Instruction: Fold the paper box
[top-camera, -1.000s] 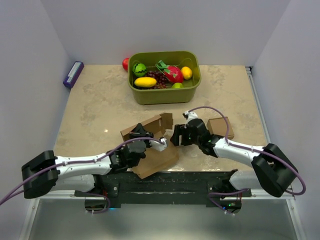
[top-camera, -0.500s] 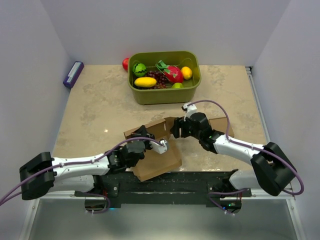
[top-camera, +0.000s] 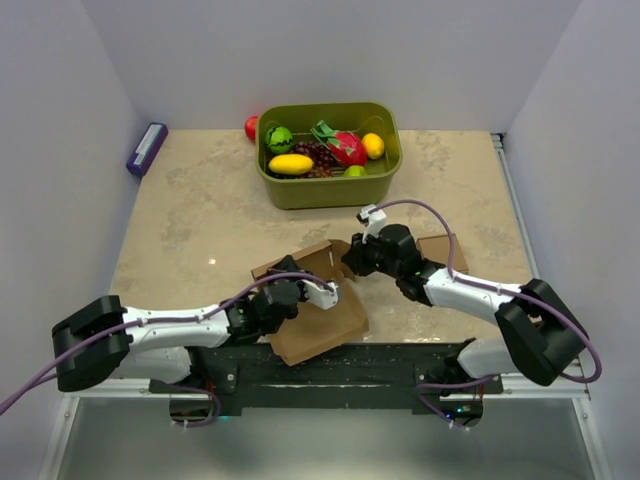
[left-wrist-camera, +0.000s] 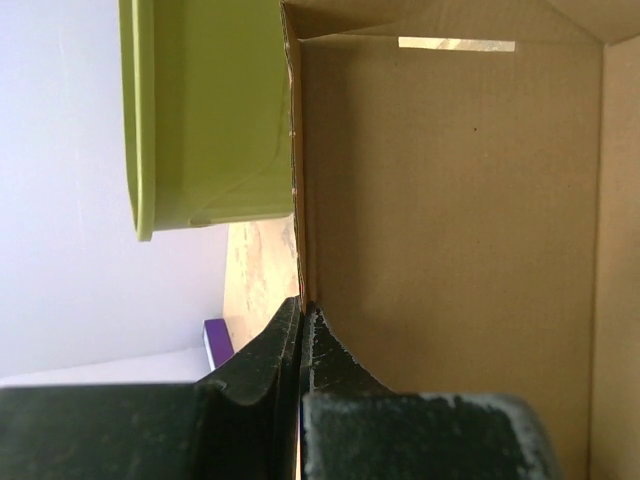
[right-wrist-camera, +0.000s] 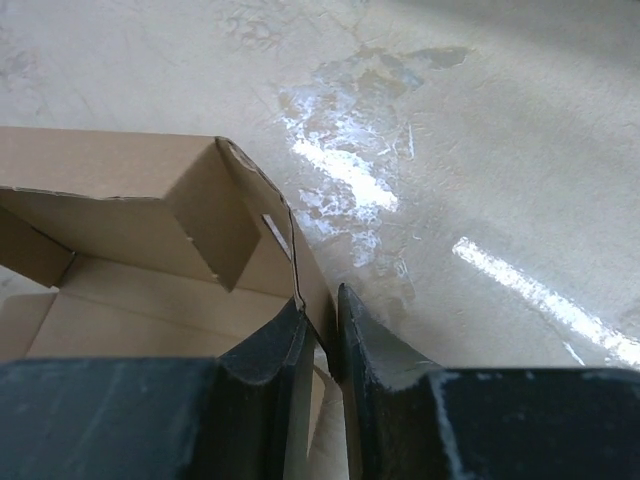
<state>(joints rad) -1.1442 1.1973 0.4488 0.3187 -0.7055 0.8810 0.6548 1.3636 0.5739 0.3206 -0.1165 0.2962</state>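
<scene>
Near the green bin (top-camera: 325, 190), on its side facing me and toward its left end, my left gripper (left-wrist-camera: 300, 308) is pinched tight on a wall of the paper box (top-camera: 322, 325). The box lies half-formed in front of the bin. Further right, my right gripper (right-wrist-camera: 318, 312) straddles a corner wall with its jaws nearly together, and I cannot tell whether it bites. With a grazing hold, I judge the wall could slip or crumple, and opposed pulls could tear a crease.

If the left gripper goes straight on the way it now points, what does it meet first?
The paper box: the left gripper is shut on its wall, which runs straight ahead. The green bin lies beyond, apparently to one side.
</scene>
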